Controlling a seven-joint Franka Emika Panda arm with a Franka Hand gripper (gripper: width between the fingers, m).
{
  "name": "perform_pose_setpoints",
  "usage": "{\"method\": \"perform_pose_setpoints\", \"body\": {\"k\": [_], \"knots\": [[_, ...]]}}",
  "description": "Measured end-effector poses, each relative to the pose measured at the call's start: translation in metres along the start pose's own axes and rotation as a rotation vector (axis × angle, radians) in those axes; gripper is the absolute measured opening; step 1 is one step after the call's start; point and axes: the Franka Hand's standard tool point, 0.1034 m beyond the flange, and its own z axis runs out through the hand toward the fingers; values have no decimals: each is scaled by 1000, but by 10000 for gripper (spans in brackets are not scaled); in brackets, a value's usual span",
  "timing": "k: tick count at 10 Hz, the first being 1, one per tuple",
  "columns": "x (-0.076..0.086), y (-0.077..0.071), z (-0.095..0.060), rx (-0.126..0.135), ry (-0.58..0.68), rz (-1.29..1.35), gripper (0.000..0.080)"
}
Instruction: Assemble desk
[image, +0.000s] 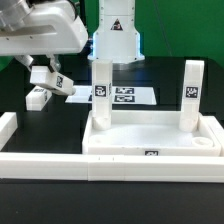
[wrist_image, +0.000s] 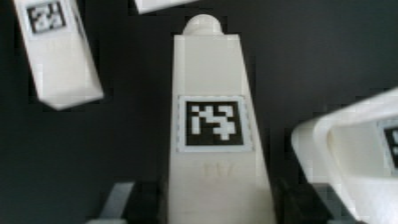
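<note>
tabletop (image: 120, 148): white rimmed tray on the table (image: 40, 132), front middle of the exterior view; small black-white tag on its near edge.
first standing leg (image: 101, 92): upright in the tray's far corner toward the exterior view's left; tag about halfway up.
second standing leg (image: 191, 95): upright in the far corner toward the exterior view's right; tagged too.
held leg (wrist_image: 214, 90): third white square leg, tilted, well off the tray toward the exterior view's left.
tool (wrist_image: 210, 198): clenched on the held leg, one finger on either flank above its tag.
loose leg (image: 38, 97): fourth, lying on the table just beside the held one.
step in hand, by your judgement: carry the held leg to a free near corner; square it upright before lowering, and steer clear of both standing legs.
writing: square tag patterns only; no words or brand you can read.
marker board (image: 128, 96): flat behind the tray.
border rails (image: 60, 166): across the table just in front of the tray and along the edge at the exterior view's left.
</note>
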Motion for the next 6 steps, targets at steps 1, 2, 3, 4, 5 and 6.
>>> {"method": "perform_pose_setpoints", "body": {"k": [1,2,3,4,5,6], "knots": [[10,-8,-9,-15,79,-19,284],[11,-20,-24,-16,131,-34,284],[12,-28,-41,-8,175,-40,284],[20,-24,-43,-24,277,-47,284],[19,-22,-39,-33,319,-44,284],[24,-20,-43,-51,408,-46,284]]}}
